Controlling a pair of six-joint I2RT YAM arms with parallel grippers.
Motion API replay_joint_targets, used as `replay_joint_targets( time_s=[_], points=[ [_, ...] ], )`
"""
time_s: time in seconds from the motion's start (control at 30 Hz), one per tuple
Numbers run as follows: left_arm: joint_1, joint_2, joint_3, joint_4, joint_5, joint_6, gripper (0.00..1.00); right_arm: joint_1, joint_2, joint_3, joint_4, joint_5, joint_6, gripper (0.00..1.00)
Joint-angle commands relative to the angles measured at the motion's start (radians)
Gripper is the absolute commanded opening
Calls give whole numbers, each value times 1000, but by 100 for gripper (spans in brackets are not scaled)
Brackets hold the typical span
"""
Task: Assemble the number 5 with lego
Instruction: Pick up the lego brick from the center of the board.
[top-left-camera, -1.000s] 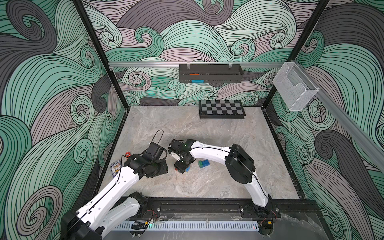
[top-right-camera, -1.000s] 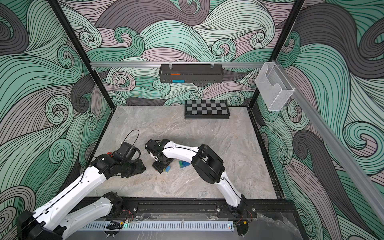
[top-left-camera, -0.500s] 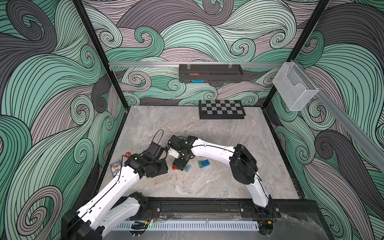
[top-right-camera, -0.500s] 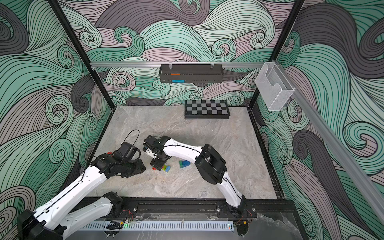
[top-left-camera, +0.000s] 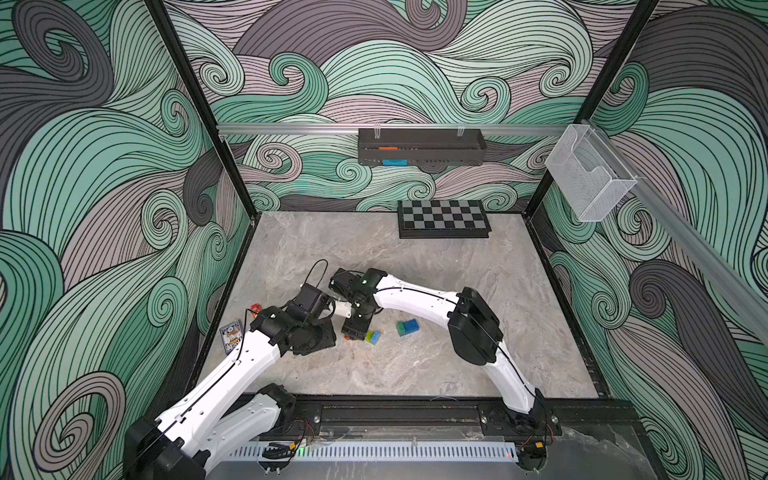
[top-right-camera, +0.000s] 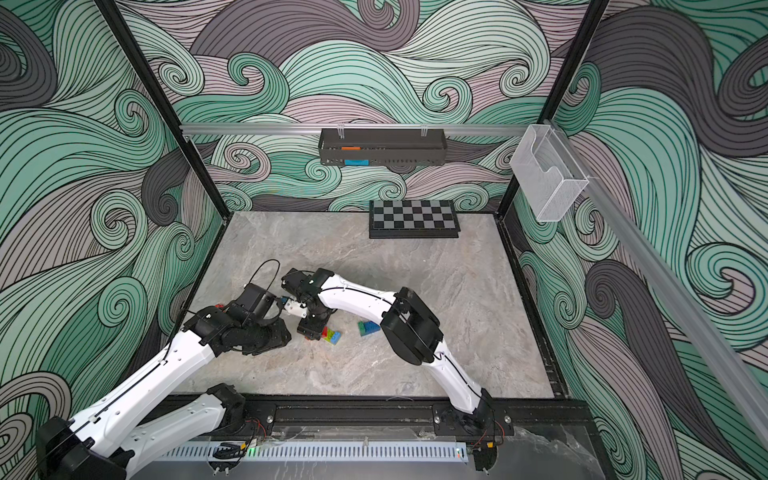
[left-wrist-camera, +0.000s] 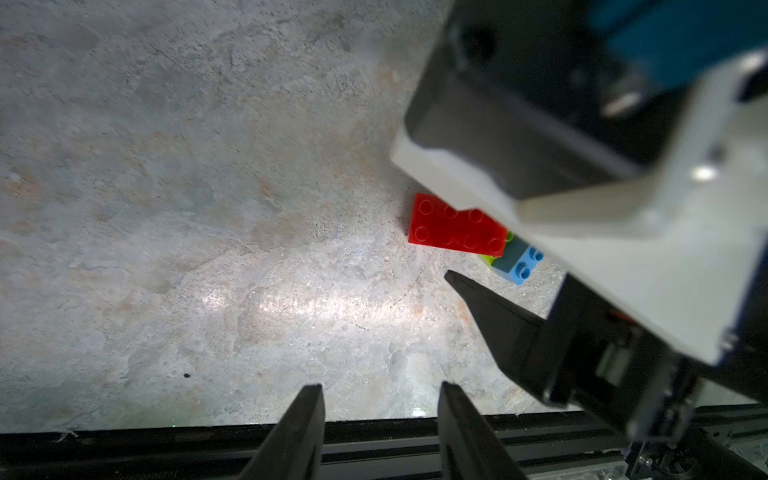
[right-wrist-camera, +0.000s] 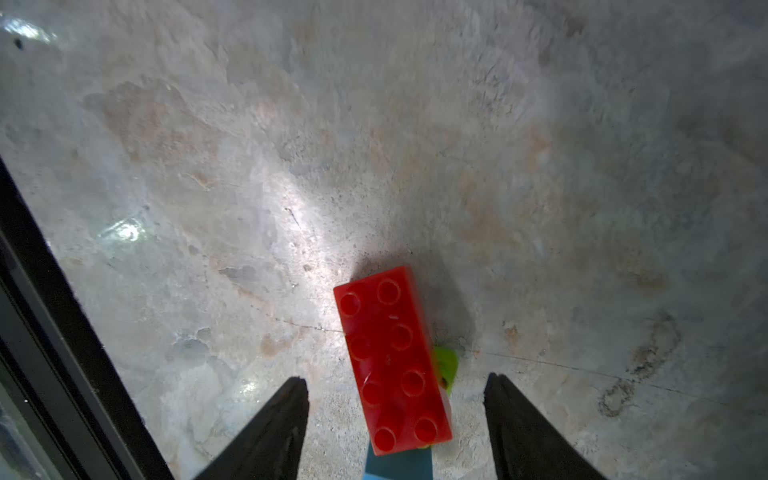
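Compared with a second ago, the right gripper (right-wrist-camera: 395, 388) is seen shifted a little toward the left arm, and more of the brick cluster is uncovered beside it. Its jaws are spread wide with clear gaps on both sides of the long red studded plastic brick (right-wrist-camera: 392, 359), which is not touched. That red brick is stacked, studs up, over a lime green brick (right-wrist-camera: 446, 363) and beside a small light blue brick (left-wrist-camera: 524, 262); the cluster (top-left-camera: 368, 336) lies on the grey marbled tabletop (top-left-camera: 415, 365) near the front left of the middle. A second stack, a dark blue brick on a dark green one (top-left-camera: 407, 327), is seen just beside it, apart from it, toward the right arm. The left gripper (left-wrist-camera: 380, 397) is held over bare table close to the cluster, its jaws partly apart and nothing between them; its position appears unchanged. In the left wrist view much of the cluster is hidden by the right arm's wrist housing (left-wrist-camera: 602, 166). Near the left wall a blue patterned card box (top-left-camera: 231, 336) and a small red-and-yellow toy car (top-left-camera: 255, 308) are found. A folded black-and-grey chessboard (top-left-camera: 442, 218) lies at the back, under a black wall tray (top-left-camera: 420, 146).
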Motion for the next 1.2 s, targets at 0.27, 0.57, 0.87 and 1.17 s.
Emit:
replay_joint_targets(
  time_s=[0.27, 0.57, 0.87, 1.17],
  points=[
    [7, 17, 26, -17, 1, 7, 49, -1, 11, -6, -40, 23, -26, 59],
    [7, 17, 23, -16, -2, 3, 49, 0, 11, -9, -41, 39, -31, 37],
    [7, 11, 23, -19, -7, 1, 49, -5, -39, -12, -39, 20, 14, 22],
    [7, 3, 21, -17, -10, -4, 49, -69, -282, -262, 116, -58, 150, 13]
  ],
)
